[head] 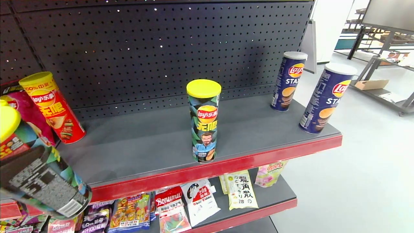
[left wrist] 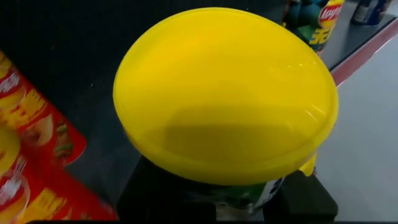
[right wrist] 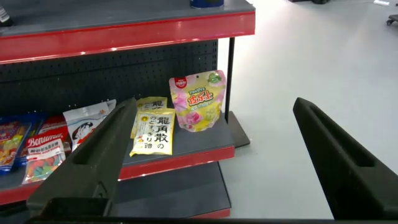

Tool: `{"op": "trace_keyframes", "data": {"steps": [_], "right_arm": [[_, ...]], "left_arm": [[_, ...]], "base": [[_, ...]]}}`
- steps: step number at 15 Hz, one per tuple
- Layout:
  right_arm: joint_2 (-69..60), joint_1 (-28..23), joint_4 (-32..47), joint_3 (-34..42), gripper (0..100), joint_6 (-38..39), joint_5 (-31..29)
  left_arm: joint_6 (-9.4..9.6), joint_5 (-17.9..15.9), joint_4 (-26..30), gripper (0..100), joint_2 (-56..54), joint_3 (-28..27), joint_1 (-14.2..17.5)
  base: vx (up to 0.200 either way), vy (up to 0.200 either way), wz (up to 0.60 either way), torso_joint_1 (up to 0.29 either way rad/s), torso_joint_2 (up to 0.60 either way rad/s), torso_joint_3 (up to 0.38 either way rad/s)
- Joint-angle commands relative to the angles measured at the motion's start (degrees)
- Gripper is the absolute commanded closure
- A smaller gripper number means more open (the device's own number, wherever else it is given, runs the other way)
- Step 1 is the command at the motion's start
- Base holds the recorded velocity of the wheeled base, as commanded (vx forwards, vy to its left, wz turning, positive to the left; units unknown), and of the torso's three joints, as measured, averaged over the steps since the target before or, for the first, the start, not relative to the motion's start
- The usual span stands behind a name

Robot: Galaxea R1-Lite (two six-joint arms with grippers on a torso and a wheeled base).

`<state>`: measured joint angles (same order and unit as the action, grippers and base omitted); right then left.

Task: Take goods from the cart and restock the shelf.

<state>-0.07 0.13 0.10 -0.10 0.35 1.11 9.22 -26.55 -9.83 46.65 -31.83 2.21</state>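
Head view, from where I stand: a carried can (head: 42, 181) with a green patterned body hangs tilted at the lower left. It is just off the front of the top shelf (head: 226, 168) and not yet on it. Its yellow lid (head: 6, 119) points up and to the left, and I judge the tilt comes from being held by its side. On the grey board a matching green can (head: 203, 121) stands upright near the red front edge. A red can (head: 53, 108) stands at the left and two blue cans (head: 288, 82) at the right end. The bare board between red and green looks like the spot meant for the newcomer.

Left wrist view: the lid is seen close up. Below it the left pincer (left wrist: 230, 199) shows dark fingers on either side of the can's body, clamped on it as far as I can judge. The red can is just beside.

Right wrist view: the right pincer (right wrist: 213, 102) has its fingers spread wide with nothing between them. It hangs low before the lower shelf (right wrist: 186, 158), where pouches (right wrist: 152, 130) are propped up. It looks parked out of the way.
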Motion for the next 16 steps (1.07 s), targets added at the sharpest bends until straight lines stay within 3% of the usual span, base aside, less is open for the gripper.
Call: {"op": "trace_keyframes", "data": {"steps": [1,3,6,9,11,13,16], "right_arm": [[0.07,0.04,-0.01,0.01,0,0.00,0.03],[0.07,0.04,-0.01,0.01,0,0.00,0.03],[0.07,0.04,-0.01,0.01,0,0.00,0.03],[0.07,0.04,-0.01,0.01,0,0.00,0.03],[0.07,0.04,-0.01,0.01,0,0.00,0.03],[0.07,0.04,-0.01,0.01,0,0.00,0.03],[0.07,0.04,-0.01,0.10,0,0.00,0.03]], "left_arm": [[-2.01,0.01,-9.33,100,11.71,-0.43,-6.86],[-2.62,0.18,-15.84,100,18.56,-2.71,-8.01],[-2.54,0.45,-21.29,100,28.49,-7.72,-8.62],[-2.98,2.29,-22.96,100,37.99,-14.75,-12.14],[-6.76,9.59,-22.43,100,45.63,-25.04,-18.55],[-9.22,14.16,-22.34,100,52.40,-33.30,-20.84],[-9.30,18.03,-22.25,100,58.64,-38.31,-22.86]], "base": [[0.000,0.000,0.00,0.000,0.00,0.000],[0.000,0.000,0.00,0.000,0.00,0.000],[0.000,0.000,0.00,0.000,0.00,0.000],[0.000,0.000,0.00,0.000,0.00,0.000],[0.000,0.000,0.00,0.000,0.00,0.000],[0.000,0.000,0.00,0.000,0.00,0.000],[0.000,0.000,0.00,0.000,0.00,0.000]]}}
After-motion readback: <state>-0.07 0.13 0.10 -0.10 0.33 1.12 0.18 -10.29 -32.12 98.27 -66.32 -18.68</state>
